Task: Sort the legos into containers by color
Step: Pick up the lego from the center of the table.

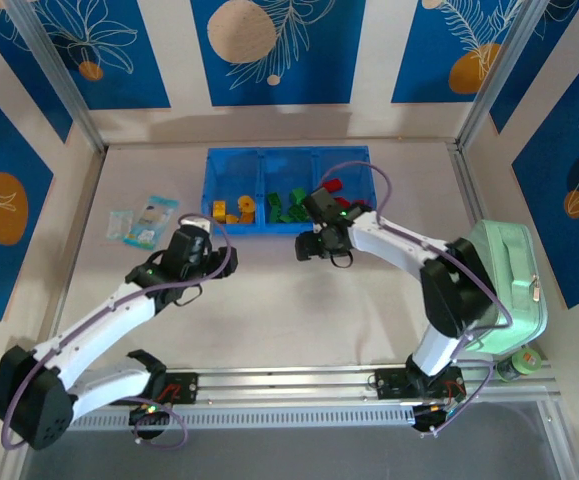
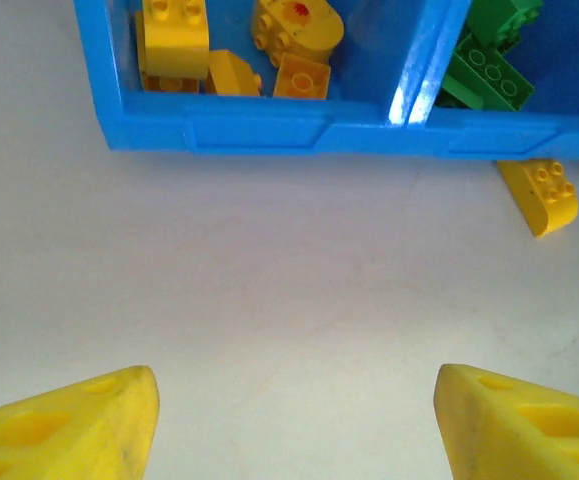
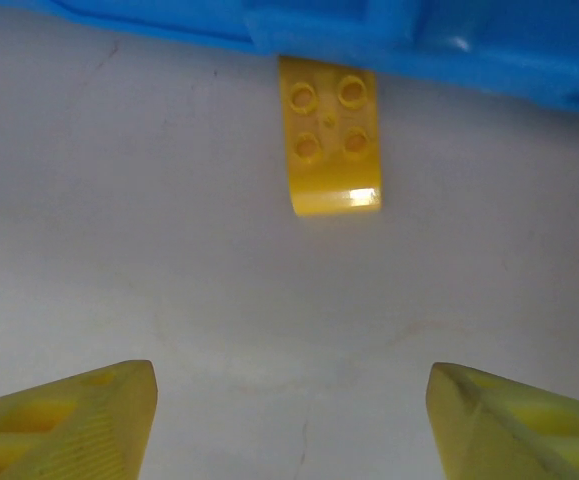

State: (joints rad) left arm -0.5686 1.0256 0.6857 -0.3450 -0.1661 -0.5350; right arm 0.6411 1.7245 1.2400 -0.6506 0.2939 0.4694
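The blue tray [image 1: 237, 168] of three containers lies at the back of the table. Yellow legos [image 1: 234, 212] fill its left compartment, green legos [image 1: 287, 206] the middle one, and a red lego [image 1: 332, 186] shows in the right one. One yellow lego [image 3: 329, 135] lies on the table against the tray's front wall [image 3: 469, 50], also seen as the yellow lego [image 2: 541, 195] in the left wrist view. My left gripper [image 2: 294, 385] hangs open and empty before the tray wall [image 2: 269, 130]. My right gripper [image 3: 289, 375] is open and empty, short of that brick. From above, left gripper [image 1: 197, 240] and right gripper [image 1: 314, 245] flank the tray's front.
A pale blue printed packet [image 1: 144, 220] lies left of the tray. A mint-green zippered case [image 1: 504, 285] stands at the right edge, with a small green roll [image 1: 519, 365] near it. Patterned walls enclose the table on three sides.
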